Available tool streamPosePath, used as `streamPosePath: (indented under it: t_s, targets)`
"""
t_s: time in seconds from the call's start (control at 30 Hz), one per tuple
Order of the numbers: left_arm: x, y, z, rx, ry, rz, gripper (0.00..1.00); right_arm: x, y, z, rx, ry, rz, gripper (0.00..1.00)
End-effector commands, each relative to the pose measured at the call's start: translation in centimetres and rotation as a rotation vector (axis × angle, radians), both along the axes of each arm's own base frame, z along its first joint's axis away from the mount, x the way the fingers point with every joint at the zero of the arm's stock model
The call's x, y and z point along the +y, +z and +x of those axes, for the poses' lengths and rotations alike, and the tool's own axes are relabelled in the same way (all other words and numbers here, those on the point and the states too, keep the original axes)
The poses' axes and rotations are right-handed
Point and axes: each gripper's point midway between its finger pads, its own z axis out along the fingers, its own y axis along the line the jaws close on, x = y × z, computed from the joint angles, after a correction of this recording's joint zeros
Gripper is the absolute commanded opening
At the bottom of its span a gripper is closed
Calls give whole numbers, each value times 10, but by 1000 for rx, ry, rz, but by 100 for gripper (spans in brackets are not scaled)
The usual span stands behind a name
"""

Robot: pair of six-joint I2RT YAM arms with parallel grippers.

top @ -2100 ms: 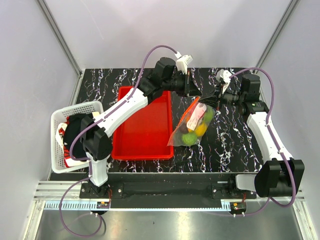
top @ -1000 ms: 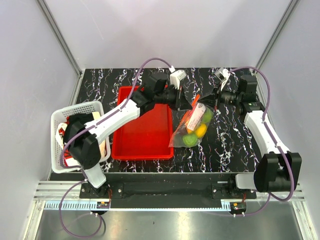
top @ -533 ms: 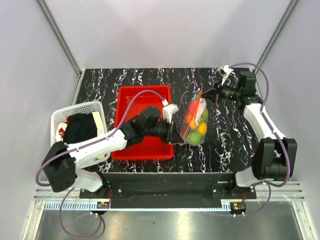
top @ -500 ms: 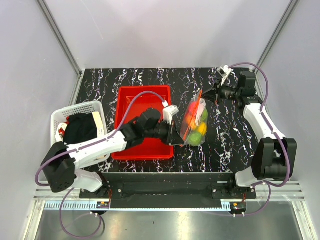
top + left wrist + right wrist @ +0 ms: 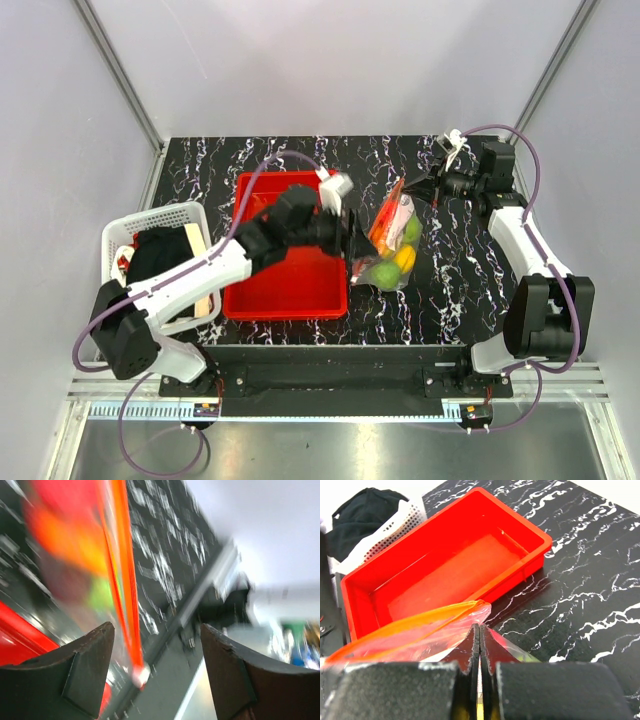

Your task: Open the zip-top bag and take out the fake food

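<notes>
The zip-top bag (image 5: 392, 242) hangs over the table's middle, right of the red tray, its orange zip strip (image 5: 384, 215) slanting upward. Fake food shows through the film: a green fruit (image 5: 383, 272), a yellow one (image 5: 404, 259), another green one (image 5: 414, 231). My right gripper (image 5: 424, 190) is shut on the bag's upper right corner; in the right wrist view its jaws (image 5: 480, 630) pinch the clear film (image 5: 440, 632). My left gripper (image 5: 357, 250) stands open at the bag's left side. In the blurred left wrist view the zip strip (image 5: 122, 590) runs between the spread fingers (image 5: 85, 670) without touching them.
A red tray (image 5: 285, 290) lies left of the bag, under the left arm; it also fills the right wrist view (image 5: 445, 575). A white basket (image 5: 120, 235) with a black cloth (image 5: 160, 255) stands at the table's left edge.
My left gripper has opened and come down from near the bag's top left corner to the bag's left side. The right gripper has kept its hold, and the bag has shifted slightly.
</notes>
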Motion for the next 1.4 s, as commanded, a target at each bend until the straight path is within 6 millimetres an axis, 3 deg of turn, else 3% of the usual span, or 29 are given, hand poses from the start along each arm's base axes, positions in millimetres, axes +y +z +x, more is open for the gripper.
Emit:
streamPosePath:
  t_s: [0.0,0.03,0.1,0.3,0.47,0.63,0.8,1.0,1.23,1.37]
  targets:
    - [10,31,50,-97,70,-6,72,3,21,-4,-98,56,4,0]
    - [9,42,57,-116,76,-17,72,3,22,-4,-99,59,6,0]
    - [6,40,68,-105,66,1,69,3,23,-5,-102,58,5,0]
    - [-5,19,91,-80,79,47,65,3,22,-5,-99,58,4,0]
    - [-1,15,108,-104,127,72,60,4,22,-6,-99,62,5,0]
    - [5,20,113,-138,152,80,52,3,20,-6,-96,61,5,0]
    - [12,24,112,-173,161,80,52,3,20,-4,-94,57,3,0]
    - [23,27,126,-188,186,80,57,2,19,-4,-92,50,-1,0]
    - [29,-10,146,-121,212,134,64,2,17,-4,-77,38,0,0]
    - [13,-17,140,-80,137,86,62,1,18,-3,-72,23,0,0]
